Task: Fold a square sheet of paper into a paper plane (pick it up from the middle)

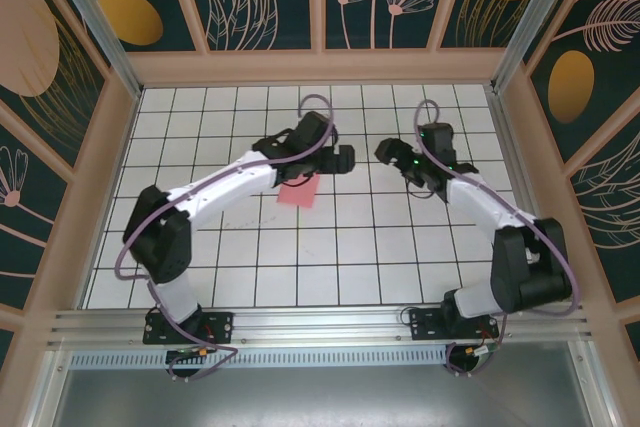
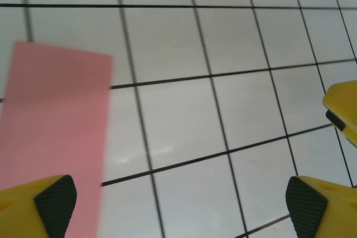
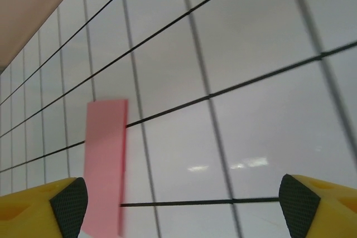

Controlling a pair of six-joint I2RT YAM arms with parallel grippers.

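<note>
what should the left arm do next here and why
Probably shift the left gripper sideways until it is over the paper, then lower. Its jaws stand open with bare table between them, and the paper lies off by one finger, not centred for a middle pickup.

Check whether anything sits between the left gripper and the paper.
Nothing visible. In the left wrist view the paper shows right beside one pad of the open left gripper, over the bare grid table. Nothing covers it or sits between them.
</note>
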